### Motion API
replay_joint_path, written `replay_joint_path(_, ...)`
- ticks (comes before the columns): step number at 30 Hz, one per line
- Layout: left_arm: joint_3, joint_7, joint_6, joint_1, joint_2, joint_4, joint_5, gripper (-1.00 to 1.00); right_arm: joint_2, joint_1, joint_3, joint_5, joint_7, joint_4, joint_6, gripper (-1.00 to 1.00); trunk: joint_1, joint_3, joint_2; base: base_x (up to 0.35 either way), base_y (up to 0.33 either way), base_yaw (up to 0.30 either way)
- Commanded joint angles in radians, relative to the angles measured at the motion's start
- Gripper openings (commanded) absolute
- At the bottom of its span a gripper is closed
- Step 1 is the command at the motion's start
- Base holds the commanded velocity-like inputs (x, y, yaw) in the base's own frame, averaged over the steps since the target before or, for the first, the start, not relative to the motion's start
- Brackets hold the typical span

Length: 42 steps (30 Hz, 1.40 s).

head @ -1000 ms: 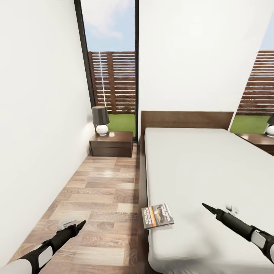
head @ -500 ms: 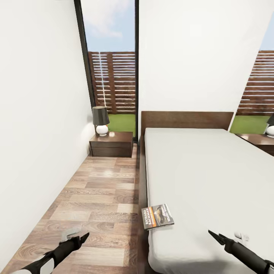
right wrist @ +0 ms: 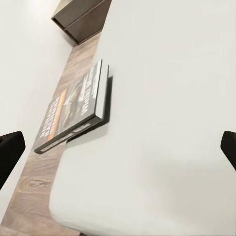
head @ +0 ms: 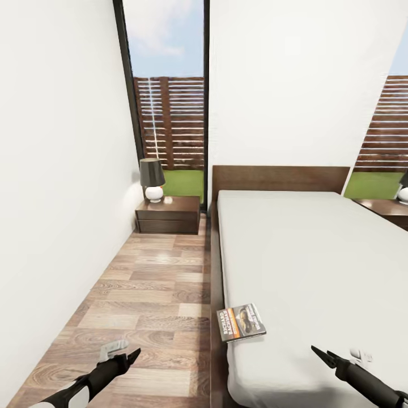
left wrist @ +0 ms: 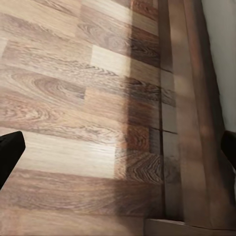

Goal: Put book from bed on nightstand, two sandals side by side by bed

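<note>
Since a second ago both our arms have dropped lower and the whole view has shifted a little to the right, so the camera moved, not the furniture. Nearest to us, the left gripper (head: 131,357) hangs over the floor (head: 153,289) and the right gripper (head: 321,354) over the bed (head: 306,249), both with fingers apart and empty. The book (head: 242,322) lies at the mattress edge, partly overhanging it; a careless push from the right could tip it off. Farther, the nightstand (head: 168,214) already carries a lamp (head: 152,179), which we could knock when placing the book.
</note>
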Motion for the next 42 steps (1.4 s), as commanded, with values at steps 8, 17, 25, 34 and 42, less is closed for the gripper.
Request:
replay_joint_path(8, -0.009, -0.004, -0.005, -0.001, 0.0, 0.001, 0.007, 1.0, 0.0, -0.002, 0.008, -0.007, 0.004, 0.004, -0.008, 1.0, 0.0, -0.001, -0.001, 0.0, 0.006, 0.0)
replay_joint_path(17, -0.009, -0.004, -0.005, -0.001, -0.001, 0.001, 0.007, 1.0, 0.0, -0.002, 0.008, -0.007, 0.011, 0.004, -0.007, 1.0, 0.0, -0.001, -0.001, 0.0, 0.0, 0.0)
replay_joint_path(25, -0.009, -0.004, -0.005, 0.0, -0.002, 0.001, 0.007, 1.0, -0.001, -0.002, 0.008, -0.008, 0.053, 0.005, -0.005, 1.0, 0.0, -0.001, -0.001, 0.0, 0.0, 0.0)
replay_joint_path(34, -0.009, -0.004, -0.005, 0.001, -0.007, 0.001, 0.007, 1.0, -0.001, -0.002, 0.008, -0.009, 0.084, 0.005, 0.005, 1.0, 0.0, -0.001, -0.001, 0.0, 0.0, 0.0)
replay_joint_path(42, -0.009, -0.003, -0.005, 0.002, -0.01, 0.001, 0.007, 1.0, -0.001, -0.002, 0.008, -0.01, -0.06, 0.005, -0.003, 1.0, 0.0, -0.001, -0.001, 0.0, 0.0, 0.0)
